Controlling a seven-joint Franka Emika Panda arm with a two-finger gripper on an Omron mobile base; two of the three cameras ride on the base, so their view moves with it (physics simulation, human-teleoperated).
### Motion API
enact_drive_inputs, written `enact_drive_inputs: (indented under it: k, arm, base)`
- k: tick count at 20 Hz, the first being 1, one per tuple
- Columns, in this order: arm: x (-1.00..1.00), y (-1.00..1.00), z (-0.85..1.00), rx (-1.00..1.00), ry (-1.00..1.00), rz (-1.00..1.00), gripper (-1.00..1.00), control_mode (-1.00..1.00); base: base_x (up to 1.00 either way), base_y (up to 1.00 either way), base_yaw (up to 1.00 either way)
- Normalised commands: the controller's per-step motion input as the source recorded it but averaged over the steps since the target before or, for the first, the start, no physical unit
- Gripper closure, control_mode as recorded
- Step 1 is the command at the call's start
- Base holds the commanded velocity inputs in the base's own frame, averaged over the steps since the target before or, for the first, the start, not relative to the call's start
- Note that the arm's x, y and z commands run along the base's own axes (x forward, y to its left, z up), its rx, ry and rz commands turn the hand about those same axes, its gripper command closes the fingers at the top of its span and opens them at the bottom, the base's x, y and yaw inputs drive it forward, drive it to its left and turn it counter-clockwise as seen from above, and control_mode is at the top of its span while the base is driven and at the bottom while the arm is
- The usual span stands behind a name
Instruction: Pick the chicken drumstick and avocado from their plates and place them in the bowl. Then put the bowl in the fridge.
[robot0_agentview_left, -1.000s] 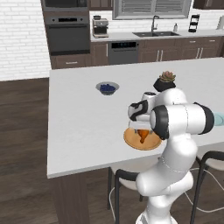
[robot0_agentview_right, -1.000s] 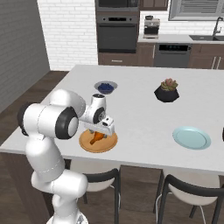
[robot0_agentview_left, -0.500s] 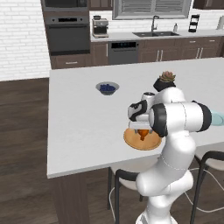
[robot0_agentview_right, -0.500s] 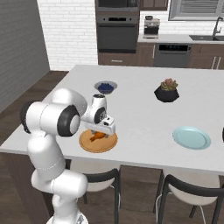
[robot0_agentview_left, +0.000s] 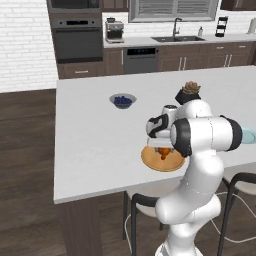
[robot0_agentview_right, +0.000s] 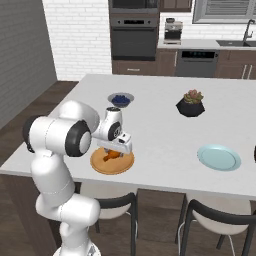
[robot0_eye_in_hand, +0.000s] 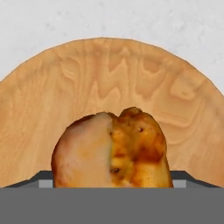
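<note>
Reaching down over the wooden plate (robot0_agentview_right: 112, 162), the gripper (robot0_agentview_right: 118, 148) sits directly above the chicken drumstick (robot0_agentview_right: 111, 155), which lies on that orange-tan disc near the counter's (robot0_agentview_left: 95, 130) front edge. In the hand view the drumstick (robot0_eye_in_hand: 111, 151) looms large between the two finger tips, bulbous end toward the camera, with the plate's (robot0_eye_in_hand: 109, 74) grain spreading behind it. The fingers appear to straddle the meat, spread wide on either side of it; whether they already touch it cannot be told, since the tips are mostly hidden at the frame's lower margin. The drumstick rests on the plate, so the first pick is judged to be at its grasping stage and not completed.

Everything else remains outstanding. The pale blue-green plate (robot0_agentview_right: 218, 157) lies well apart to the robot's right, and its top looks bare from this angle. A small grey bowl of blueberries (robot0_agentview_right: 120, 99) and a black pot with a succulent (robot0_agentview_right: 190, 104) stand farther back on the counter and play no part. Transfer of both foods into the bowl, and carrying that bowl to the fridge, are still to come.
</note>
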Motion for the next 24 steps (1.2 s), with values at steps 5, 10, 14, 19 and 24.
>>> enact_drive_inputs:
  k: [5,10,14,19,24]
  arm:
    - [-0.58,0.0,0.43,0.0,-0.01,0.0,1.0,-1.0]
    - [-0.71,0.04,1.0,0.0,-0.01,-0.01,1.0,-1.0]
    - [-0.82,0.36,1.0,0.0,-0.01,-0.04,1.0,-1.0]
    - [-1.0,0.32,1.0,0.0,-0.05,-0.04,1.0,-1.0]
    - [-1.0,0.11,0.91,0.0,-0.1,-0.01,1.0,-1.0]
  base:
    - [0.0,0.0,0.0]
    - [0.0,0.0,0.0]
    - [0.0,0.0,0.0]
    - [0.0,0.0,0.0]
    - [0.0,0.0,0.0]
